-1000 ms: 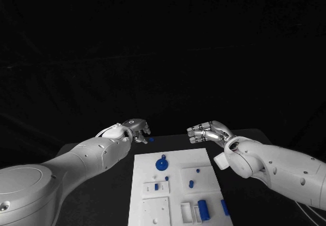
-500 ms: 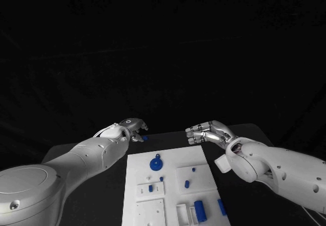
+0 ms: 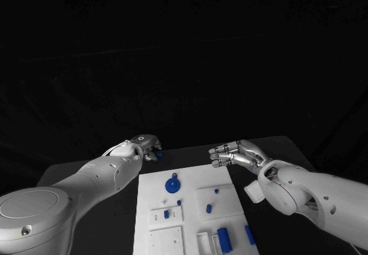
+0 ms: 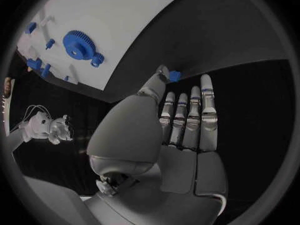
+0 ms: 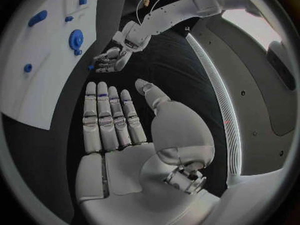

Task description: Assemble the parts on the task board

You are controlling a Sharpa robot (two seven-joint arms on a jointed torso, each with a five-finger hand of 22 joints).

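Observation:
The white task board point(image 3: 196, 180) lies in the middle of the black table, with a blue gear point(image 3: 173, 185) standing near its far end. A small blue part point(image 3: 159, 155) lies on the table just past the board's far left corner. My left hand point(image 3: 144, 144) hovers over it with bent fingers, and the thumb tip point(image 4: 160, 74) is right at the part point(image 4: 174, 75). My right hand point(image 3: 234, 154) is off the board's far right corner, fingers close together, holding nothing. The right wrist view shows that palm point(image 5: 115, 130) flat, with the left hand point(image 5: 111, 60) beyond it.
Several more blue parts sit on the board's near half: a block point(image 3: 224, 237), a peg point(image 3: 250, 234) and small pins point(image 3: 208, 209). The board point(image 4: 125, 20) point(image 5: 37, 60) has bare white recesses. Black table stretches on both sides of it.
The whole picture has shifted, so the camera has moved. Both hands keep about the same places by the board's far corners; the right hand's fingers look as bent as before.

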